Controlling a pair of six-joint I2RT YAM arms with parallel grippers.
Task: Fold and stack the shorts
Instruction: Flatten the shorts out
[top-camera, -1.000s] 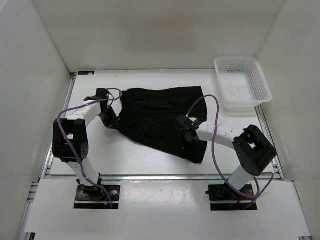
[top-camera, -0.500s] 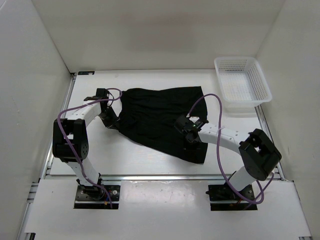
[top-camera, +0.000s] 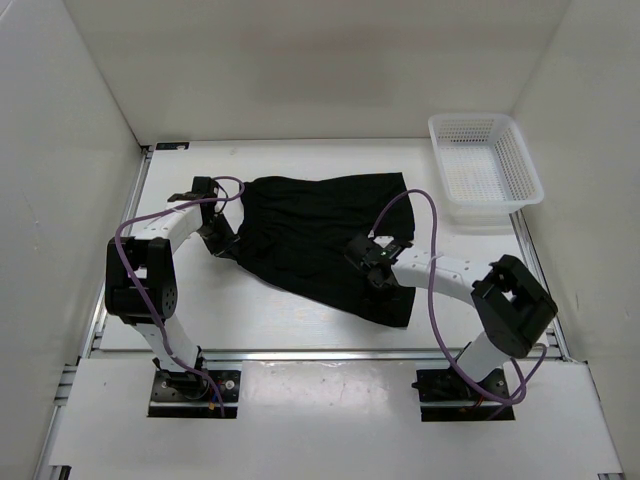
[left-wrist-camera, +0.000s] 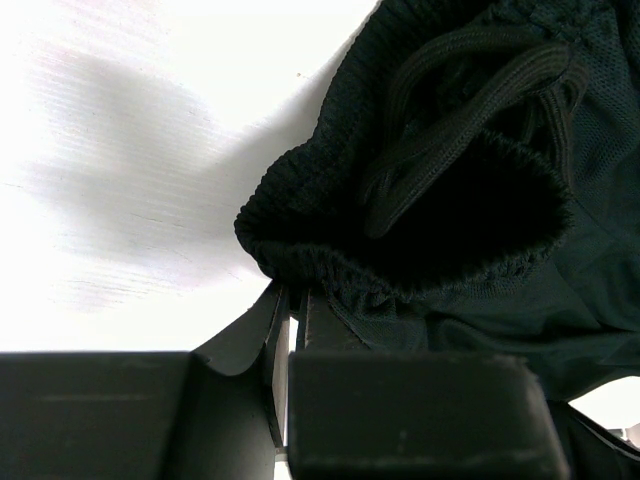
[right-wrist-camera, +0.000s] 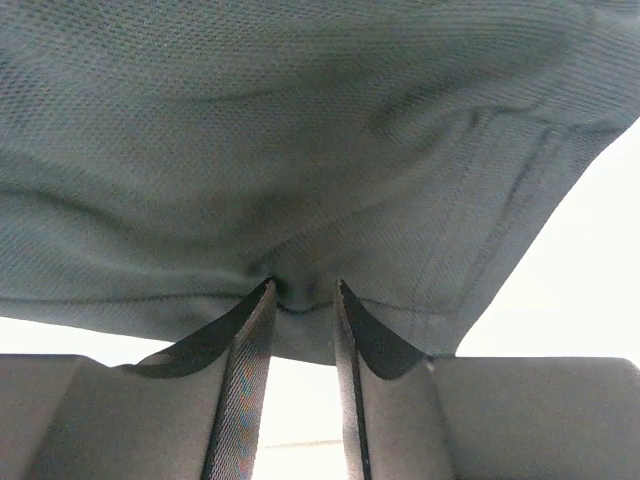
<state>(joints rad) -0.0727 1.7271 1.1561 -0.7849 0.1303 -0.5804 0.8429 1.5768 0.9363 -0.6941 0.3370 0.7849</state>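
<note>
The black shorts (top-camera: 310, 230) lie spread on the white table, waistband to the left and legs toward the right and front. My left gripper (top-camera: 228, 245) is at their left edge. In the left wrist view, the left gripper (left-wrist-camera: 290, 297) is shut on the elastic waistband of the shorts (left-wrist-camera: 480, 200). My right gripper (top-camera: 375, 272) sits on the front right leg. In the right wrist view, the right gripper (right-wrist-camera: 300, 292) is partly open over the shorts (right-wrist-camera: 300, 150) near the hem.
A white mesh basket (top-camera: 527, 157) stands at the back right corner, apart from the shorts. White walls close in the table at left, right and back. Purple cables loop above both arms.
The right arm's elbow swung right and then partly back, and its gripper shifted slightly toward the back left with the cloth. The left arm has not moved.
</note>
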